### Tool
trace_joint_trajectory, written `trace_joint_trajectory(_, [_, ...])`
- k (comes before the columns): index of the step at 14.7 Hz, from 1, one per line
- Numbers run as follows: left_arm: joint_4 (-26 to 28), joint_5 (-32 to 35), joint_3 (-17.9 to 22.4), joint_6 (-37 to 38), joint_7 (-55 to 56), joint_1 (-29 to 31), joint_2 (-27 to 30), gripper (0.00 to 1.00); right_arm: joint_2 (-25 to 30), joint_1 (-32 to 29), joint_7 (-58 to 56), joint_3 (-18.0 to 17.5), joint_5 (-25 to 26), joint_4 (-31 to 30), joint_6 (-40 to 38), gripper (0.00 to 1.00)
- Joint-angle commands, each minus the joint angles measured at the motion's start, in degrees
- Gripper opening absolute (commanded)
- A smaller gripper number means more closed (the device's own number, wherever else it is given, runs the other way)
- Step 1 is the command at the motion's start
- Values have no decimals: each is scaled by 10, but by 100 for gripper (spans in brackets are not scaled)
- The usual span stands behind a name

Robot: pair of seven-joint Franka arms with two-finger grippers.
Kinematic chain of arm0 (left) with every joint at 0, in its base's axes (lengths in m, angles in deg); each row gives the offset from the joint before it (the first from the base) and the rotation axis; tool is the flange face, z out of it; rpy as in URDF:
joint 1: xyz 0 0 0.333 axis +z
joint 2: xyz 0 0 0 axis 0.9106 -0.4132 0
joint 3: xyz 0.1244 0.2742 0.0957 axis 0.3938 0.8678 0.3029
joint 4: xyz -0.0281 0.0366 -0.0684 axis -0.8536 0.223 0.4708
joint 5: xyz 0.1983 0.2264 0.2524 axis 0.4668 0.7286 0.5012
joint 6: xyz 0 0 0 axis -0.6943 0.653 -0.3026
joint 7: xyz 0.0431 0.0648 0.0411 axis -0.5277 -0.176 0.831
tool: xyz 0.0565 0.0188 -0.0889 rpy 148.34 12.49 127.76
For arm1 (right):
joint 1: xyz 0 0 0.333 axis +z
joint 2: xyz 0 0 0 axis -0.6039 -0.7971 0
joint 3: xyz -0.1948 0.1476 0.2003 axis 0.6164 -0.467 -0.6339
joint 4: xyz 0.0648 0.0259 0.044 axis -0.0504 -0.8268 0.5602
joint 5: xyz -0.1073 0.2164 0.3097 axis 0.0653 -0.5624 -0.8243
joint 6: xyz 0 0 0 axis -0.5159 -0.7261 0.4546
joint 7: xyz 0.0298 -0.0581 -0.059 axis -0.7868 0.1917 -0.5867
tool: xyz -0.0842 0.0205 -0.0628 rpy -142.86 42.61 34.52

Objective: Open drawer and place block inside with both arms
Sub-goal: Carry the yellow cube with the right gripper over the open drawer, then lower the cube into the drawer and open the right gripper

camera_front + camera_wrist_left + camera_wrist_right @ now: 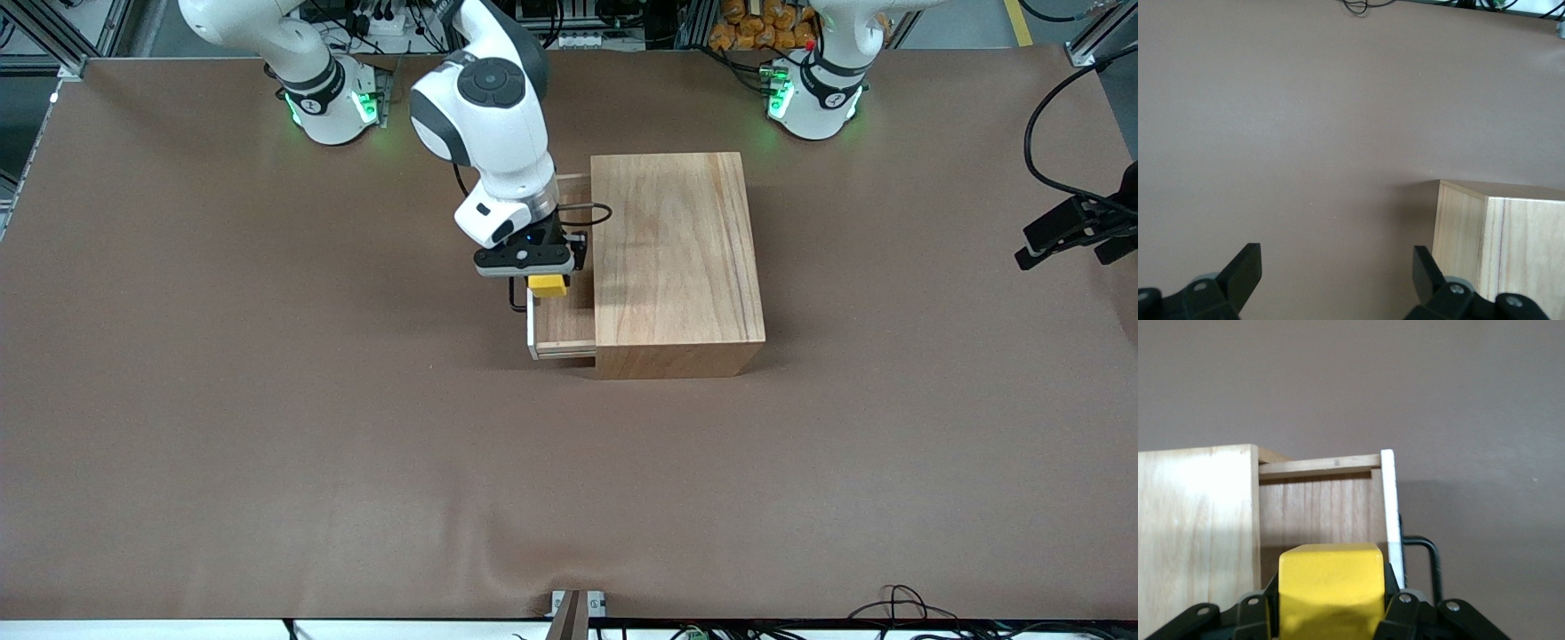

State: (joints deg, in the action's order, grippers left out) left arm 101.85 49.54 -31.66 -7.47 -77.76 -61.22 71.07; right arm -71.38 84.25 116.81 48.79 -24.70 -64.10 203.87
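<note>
The drawer (564, 325) of the light-wood box (676, 253) stands pulled out toward the right arm's end of the table, its white front panel (532, 331) and black loop handle (515, 299) showing. My right gripper (544, 277) is shut on the yellow block (548, 285) and holds it over the open drawer. In the right wrist view the block (1330, 587) sits between the fingers above the drawer's wooden floor (1318, 510), beside the panel (1388, 513). My left gripper (1337, 273) is open and empty, up over the bare table beside the box (1511, 247); the front view shows it at its right edge.
The brown table cover (267, 400) lies flat all round the box. My black left gripper with its cable (1076, 233) hangs above the table at the left arm's end. Loose cables (898, 604) lie along the edge nearest the front camera.
</note>
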Motion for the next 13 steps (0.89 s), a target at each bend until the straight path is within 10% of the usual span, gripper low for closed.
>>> trace_joint_trajectory(1, [-13,-45,-5,-19,-52,37,-9,100,-6,18,31,8,18,-1,13,20])
trace_joint_trajectory(10, [-14,-33,-11,-15,-59,35,-10,100,-6,45,84,8,63,-62,12,28])
trace_joint_trajectory(11, [-14,-22,-12,-14,-59,32,-9,100,-6,48,85,8,63,-62,12,36])
trace_joint_trajectory(13, [-14,-9,-13,-7,-59,22,-9,100,-6,49,87,8,63,-60,12,100])
